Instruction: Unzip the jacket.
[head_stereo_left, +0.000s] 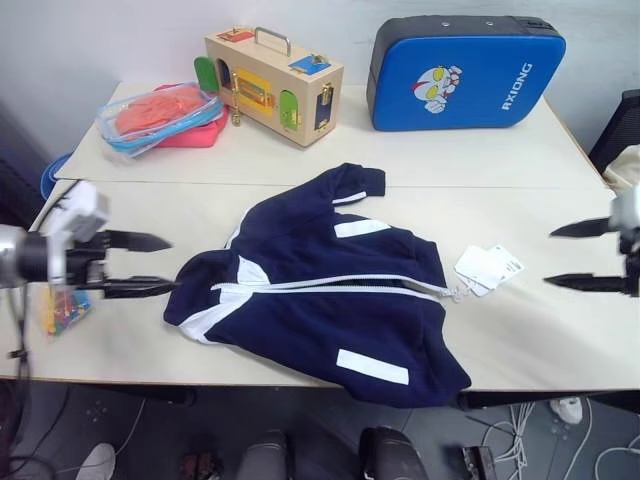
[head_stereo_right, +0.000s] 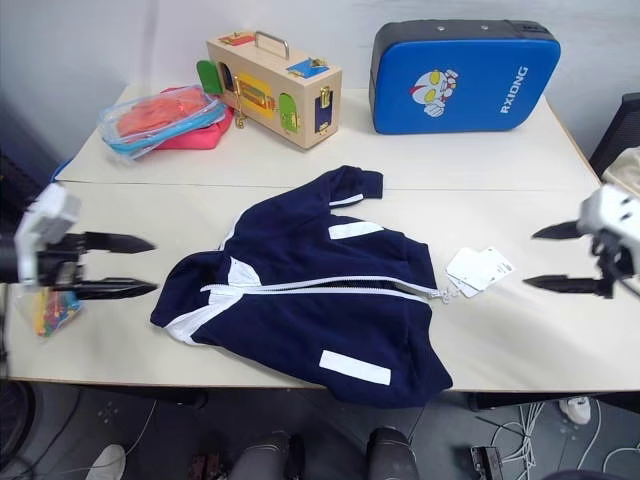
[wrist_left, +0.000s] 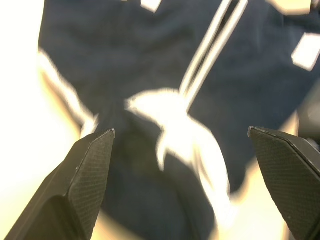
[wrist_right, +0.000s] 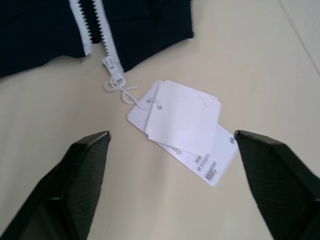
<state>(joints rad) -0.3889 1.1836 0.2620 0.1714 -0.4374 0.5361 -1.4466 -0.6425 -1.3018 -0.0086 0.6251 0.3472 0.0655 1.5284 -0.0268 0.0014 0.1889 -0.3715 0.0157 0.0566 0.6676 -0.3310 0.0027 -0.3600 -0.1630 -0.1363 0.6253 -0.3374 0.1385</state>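
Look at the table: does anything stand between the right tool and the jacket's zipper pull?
Only the white paper tags, lying on the table between the open right tool and the zipper pull of the jacket, tied to the pull by string. Nothing else intervenes.

Both arms are spread wide, one out at each side. The left gripper (head_stereo_left: 155, 265) points inward with its two black fingers parted and nothing between them. The right gripper (head_stereo_left: 572, 256) mirrors it, fingers gaping too, also empty-handed.
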